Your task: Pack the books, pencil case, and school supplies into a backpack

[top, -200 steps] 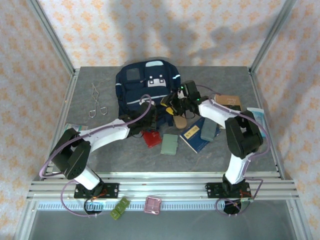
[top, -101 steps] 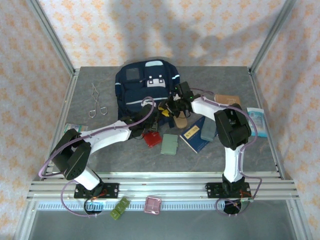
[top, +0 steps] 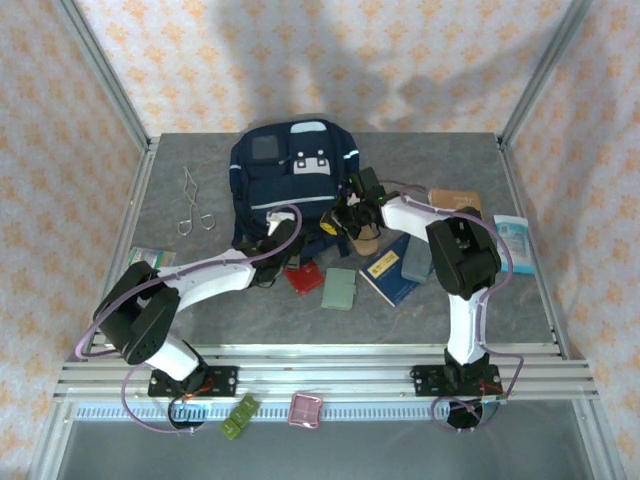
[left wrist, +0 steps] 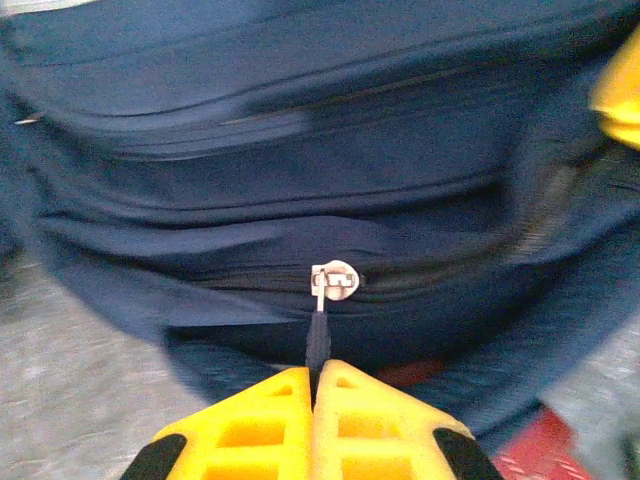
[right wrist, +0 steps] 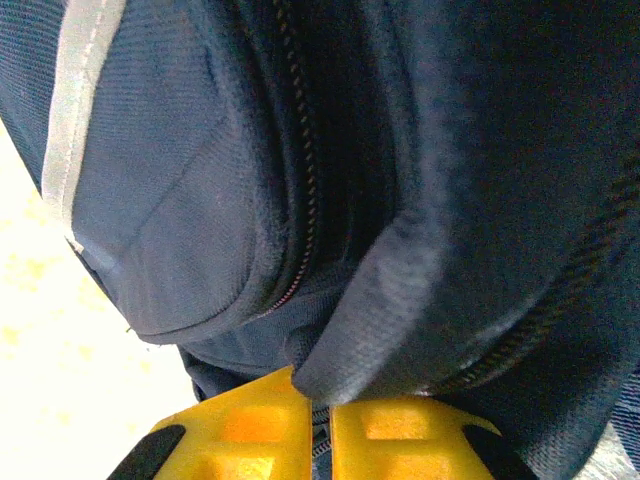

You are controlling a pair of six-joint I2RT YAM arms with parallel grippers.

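Grey mottled tabletop (top: 450, 160), orange-patterned wallpaper (top: 300, 60) behind. Backpack (top: 290, 170) lies centre-back. L gripper (left wrist: 313, 372) pinched together on its zipper pull (left wrist: 318, 335) -- R gripper (right wrist: 322, 398) clamped on backpack fabric.

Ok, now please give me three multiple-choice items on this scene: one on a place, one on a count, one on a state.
1. Where is the red case?
A. on the table, next to the green case
B. at the far right edge
C. in the far left corner

2. How many books lie out on the table?
A. one
B. two
C. four

3. The left gripper is:
A. wide open
B. shut on the zip pull
C. shut on nothing

Key:
1 A, it lies by the green case near the table's middle.
2 B, the blue book and the brown book.
3 B, its fingers meet around the pull.
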